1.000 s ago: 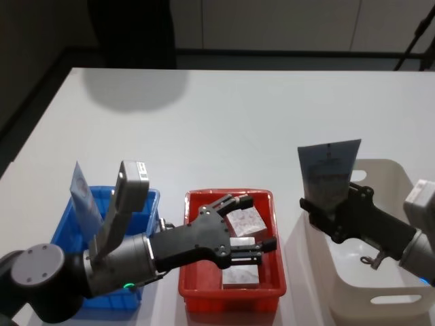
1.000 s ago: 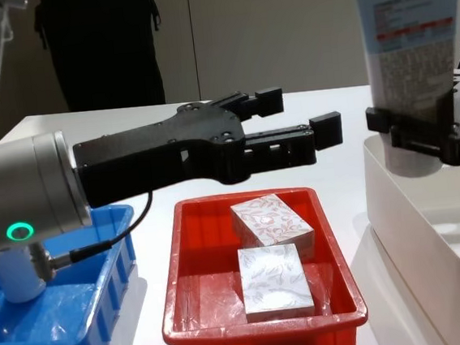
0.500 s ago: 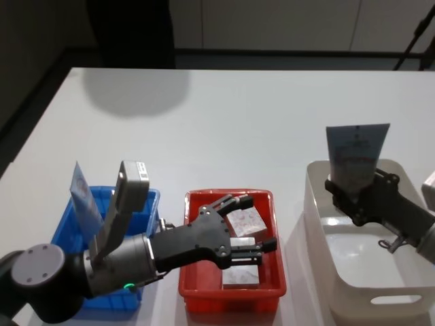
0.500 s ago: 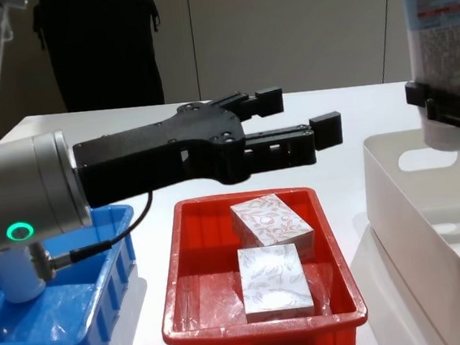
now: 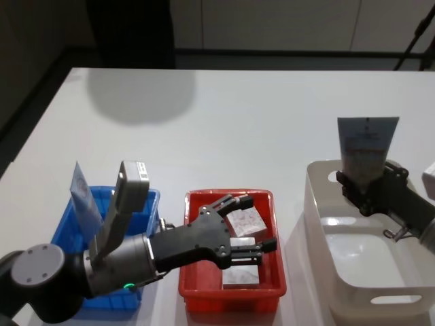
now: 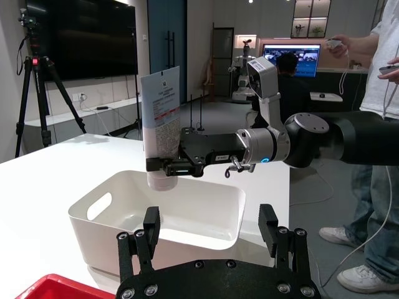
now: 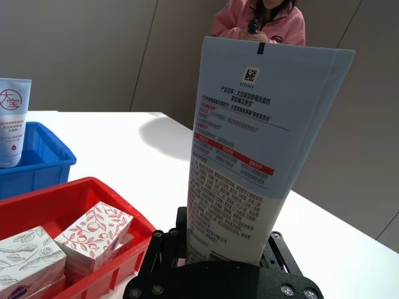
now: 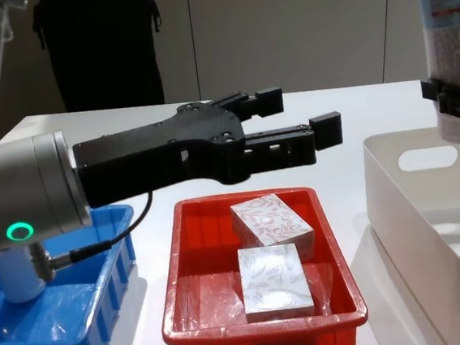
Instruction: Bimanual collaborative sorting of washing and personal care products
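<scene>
My right gripper is shut on a pale blue squeeze tube, held upright with its cap down over the far end of the white tub. The left wrist view shows this tube just above the tub's rim. My left gripper hovers open above the red crate, with nothing between its fingers. Two white boxes lie in that crate, one with a red leaf pattern and one with a greyer pattern. Another tube stands in the blue crate.
The three containers stand in a row along the near edge: blue crate left, red crate middle, white tub right. The table's far half is bare white. A dark tripod leg is at the far right.
My right gripper has carried the tube to the right and farther away, from the tub's left rim to over its far end. The left arm has not moved.
</scene>
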Motion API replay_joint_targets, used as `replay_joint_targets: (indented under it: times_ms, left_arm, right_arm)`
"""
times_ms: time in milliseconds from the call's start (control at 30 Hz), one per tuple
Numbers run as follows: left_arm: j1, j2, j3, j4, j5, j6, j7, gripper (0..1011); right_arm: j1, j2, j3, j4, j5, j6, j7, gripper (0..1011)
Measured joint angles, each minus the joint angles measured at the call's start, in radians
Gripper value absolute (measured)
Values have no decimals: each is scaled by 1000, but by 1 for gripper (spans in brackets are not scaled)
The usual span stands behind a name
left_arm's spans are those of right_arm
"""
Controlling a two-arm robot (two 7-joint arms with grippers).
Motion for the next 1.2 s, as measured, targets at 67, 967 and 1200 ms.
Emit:
replay_joint_targets:
  times_ms: [67, 967, 1200]
  left_arm:
    - [0, 0, 0, 0, 0, 0, 0, 1002]
    - [0, 0, 0, 0, 0, 0, 0, 1002]
    - [0, 0, 0, 0, 0, 0, 0, 1002]
  right_arm:
    - [4, -4, 1, 8, -5, 2, -4, 491]
    - [93, -77, 6, 148, -78, 51, -60, 491]
    - [118, -93, 6, 193, -97, 55, -73, 491]
